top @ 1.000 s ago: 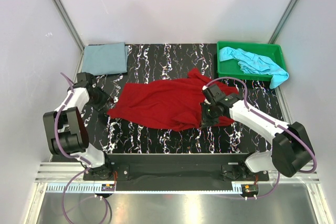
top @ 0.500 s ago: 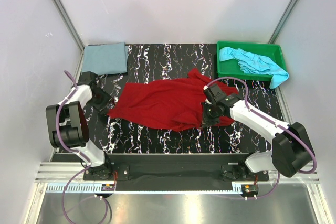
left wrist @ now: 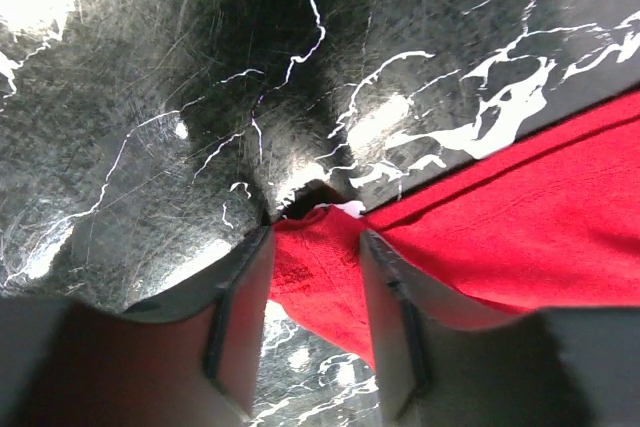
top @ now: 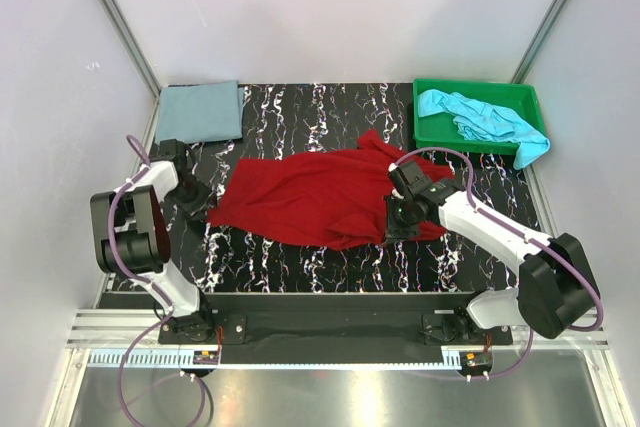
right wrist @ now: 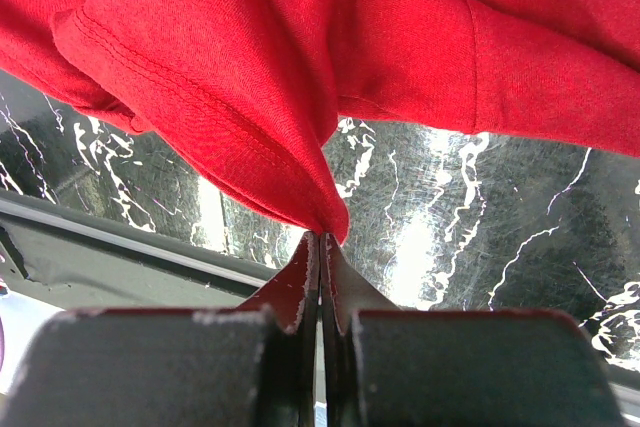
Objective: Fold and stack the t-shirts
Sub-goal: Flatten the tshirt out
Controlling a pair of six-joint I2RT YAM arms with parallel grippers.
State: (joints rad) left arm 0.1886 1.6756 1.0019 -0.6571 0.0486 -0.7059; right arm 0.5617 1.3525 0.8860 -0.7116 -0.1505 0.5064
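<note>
Black marbled tabletop (top: 300,262): your right gripper (right wrist: 320,244), fully closed, holds a hem of the red t-shirt (top: 320,197) as anchor; your left gripper (left wrist: 315,247) straddles its near left corner, jaws half-open, nothing gripped.

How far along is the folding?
Done: grey-blue shirt folded, far left corner. In hand: red shirt spread out, right gripper shut on its near edge, left gripper open around its left corner. Left: turquoise shirt crumpled in the green tray.
</note>
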